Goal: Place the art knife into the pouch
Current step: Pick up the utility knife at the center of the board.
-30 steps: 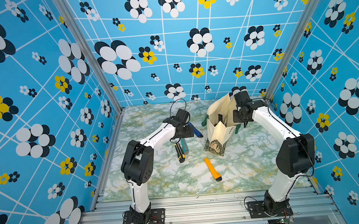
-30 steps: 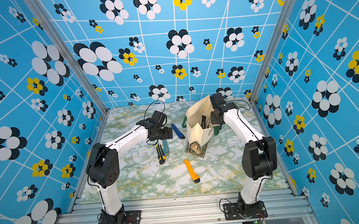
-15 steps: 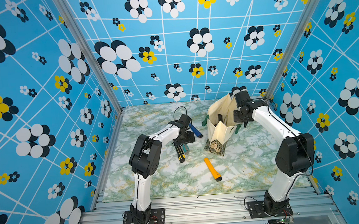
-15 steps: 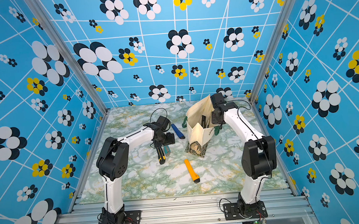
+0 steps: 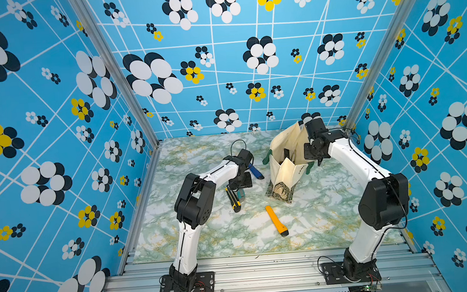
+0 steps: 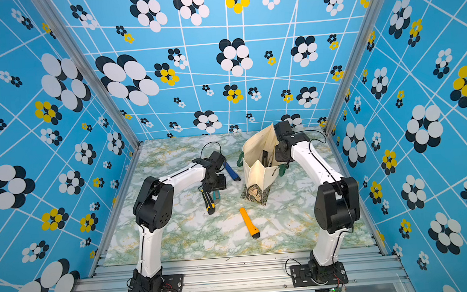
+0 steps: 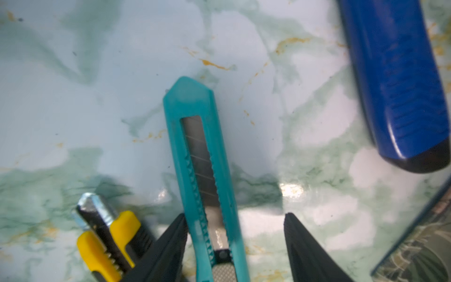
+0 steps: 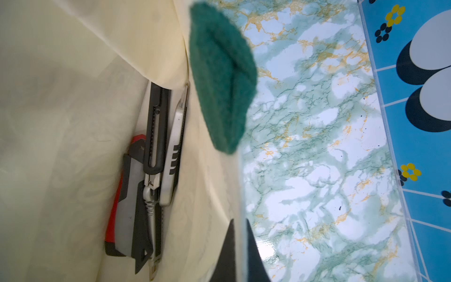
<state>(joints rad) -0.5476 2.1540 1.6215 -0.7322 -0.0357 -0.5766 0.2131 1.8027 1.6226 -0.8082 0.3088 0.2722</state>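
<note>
The marbled table (image 5: pixel 234 238) carries everything, and I place the rest from the pouch (image 5: pixel 285 171). The pouch stands upright towards the table's far right corner, mouth gaping, patterned band at its foot. My right pincer (image 8: pixel 239 221) is at the pouch's right rim, closed tight with the cream cloth pinched between its tips; a green handle (image 8: pixel 219 80) droops just outside that rim. My left pincer (image 7: pixel 234 214) hangs low over the table to the left of the pouch, partly open and straddling the art knife (image 7: pixel 200 171). One fingertip (image 7: pixel 175 227) is against the knife's edge, and the other stands clear of it with bare table between, so nothing is gripped. Inside the pouch, several cutters (image 8: pixel 151 171), grey, black and red, lie packed together against the wall. The orange knife (image 5: pixel 276 221) lies alone in front of the pouch, nearer my bases. The blue knife (image 5: pixel 255 171) lies just left of the pouch, between it and my left wrist. The yellow knife (image 7: pixel 105 241) lies farther left of the pouch, just beside the art knife. The art knife, teal with its blade drawn in, lies flat on the table outside the pouch, left of it, between the yellow and blue knives.
</note>
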